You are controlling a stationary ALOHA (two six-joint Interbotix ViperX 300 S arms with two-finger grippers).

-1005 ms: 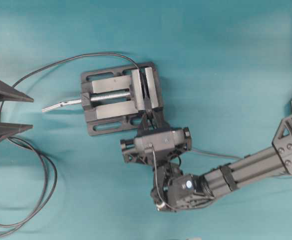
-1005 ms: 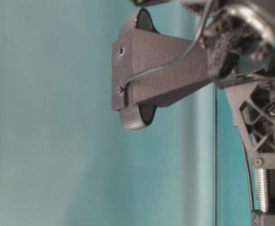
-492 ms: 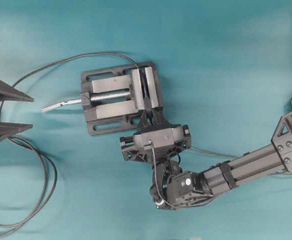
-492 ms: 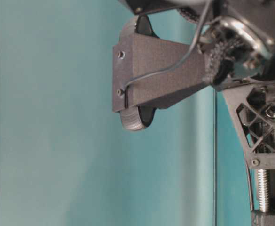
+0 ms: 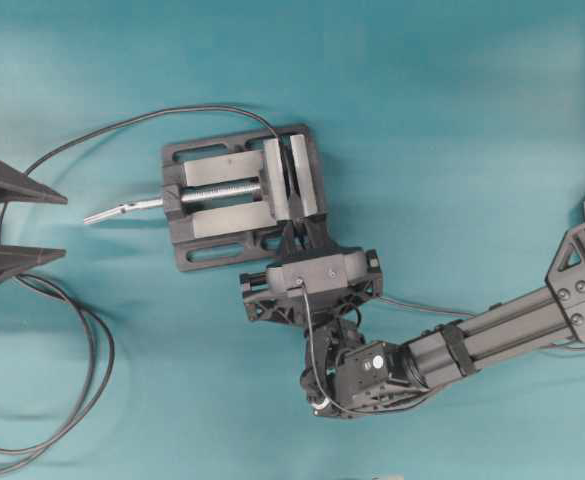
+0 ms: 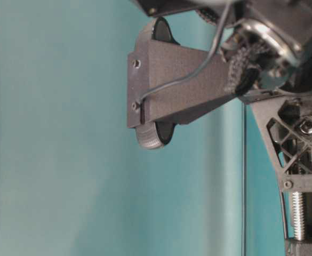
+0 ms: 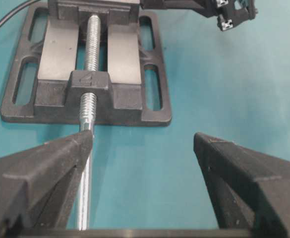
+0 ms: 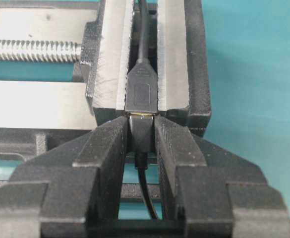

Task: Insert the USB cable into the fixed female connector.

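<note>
Right wrist view: I am clenching my right gripper on the USB cable plug, meeting the fixed female connector clamped in the vise. Pushing off-axis risks jamming. Overhead is hiding this joint but showing my left gripper spread, empty.

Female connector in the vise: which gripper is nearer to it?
Right. The right gripper is shut on the USB plug, pressed up to the female connector between the vise jaws. The left gripper sits open at the table's far left, beyond the vise screw.
</note>
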